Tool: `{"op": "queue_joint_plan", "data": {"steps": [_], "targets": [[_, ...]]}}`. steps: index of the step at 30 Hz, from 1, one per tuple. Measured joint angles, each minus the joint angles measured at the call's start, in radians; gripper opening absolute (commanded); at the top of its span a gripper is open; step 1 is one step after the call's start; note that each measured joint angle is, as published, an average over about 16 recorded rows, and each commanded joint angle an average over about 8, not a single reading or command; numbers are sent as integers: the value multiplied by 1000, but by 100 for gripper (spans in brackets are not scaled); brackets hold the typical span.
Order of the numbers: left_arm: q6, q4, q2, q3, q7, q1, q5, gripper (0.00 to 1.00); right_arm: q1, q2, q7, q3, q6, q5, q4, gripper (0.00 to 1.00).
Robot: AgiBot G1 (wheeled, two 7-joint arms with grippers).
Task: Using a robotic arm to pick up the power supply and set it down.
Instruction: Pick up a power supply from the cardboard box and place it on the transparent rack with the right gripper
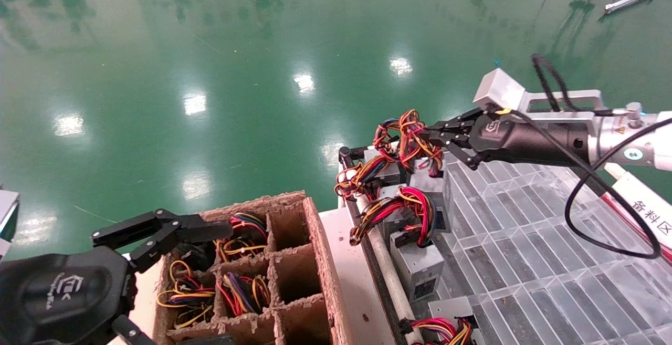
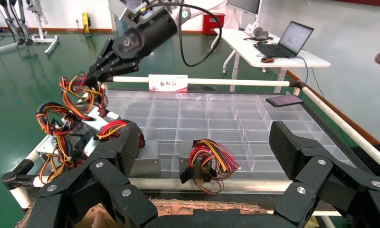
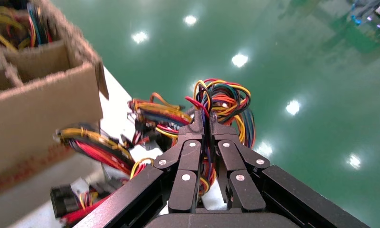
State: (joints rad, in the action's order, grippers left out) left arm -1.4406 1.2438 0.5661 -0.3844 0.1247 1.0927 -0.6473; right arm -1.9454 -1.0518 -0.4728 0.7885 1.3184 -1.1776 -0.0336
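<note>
Tool [image 3: 203, 124] pinches one wire bundle [image 3: 224, 102]; five silver boxes visible.

Divided cardboard box [image 1: 310, 240] beside clear gridded tray [image 1: 525, 250]

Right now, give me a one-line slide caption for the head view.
Right black two-finger gripper pinches the orange-yellow wire bundle of a small silver-grey power supply at the clear tray's corner.
</note>
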Motion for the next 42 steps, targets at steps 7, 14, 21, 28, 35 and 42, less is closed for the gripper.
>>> {"op": "queue_joint_plan", "data": {"steps": [7, 14, 21, 28, 35, 42], "targets": [[0, 0, 0, 0, 0, 0, 0, 100, 43, 28, 12, -32, 25, 45, -2, 0], [0, 0, 0, 0, 0, 0, 0, 100, 96, 60, 26, -63, 48, 88, -12, 0], [0, 0, 0, 0, 0, 0, 0, 100, 164, 95, 44, -109, 77, 152, -27, 0], [0, 0, 0, 0, 0, 0, 0, 100, 232, 138, 50, -152, 108, 212, -33, 0], [0, 0, 0, 0, 0, 0, 0, 100, 288, 191, 48, -182, 154, 254, -31, 0], [0, 0, 0, 0, 0, 0, 0, 100, 336, 241, 45, -208, 197, 289, -30, 0]]}}
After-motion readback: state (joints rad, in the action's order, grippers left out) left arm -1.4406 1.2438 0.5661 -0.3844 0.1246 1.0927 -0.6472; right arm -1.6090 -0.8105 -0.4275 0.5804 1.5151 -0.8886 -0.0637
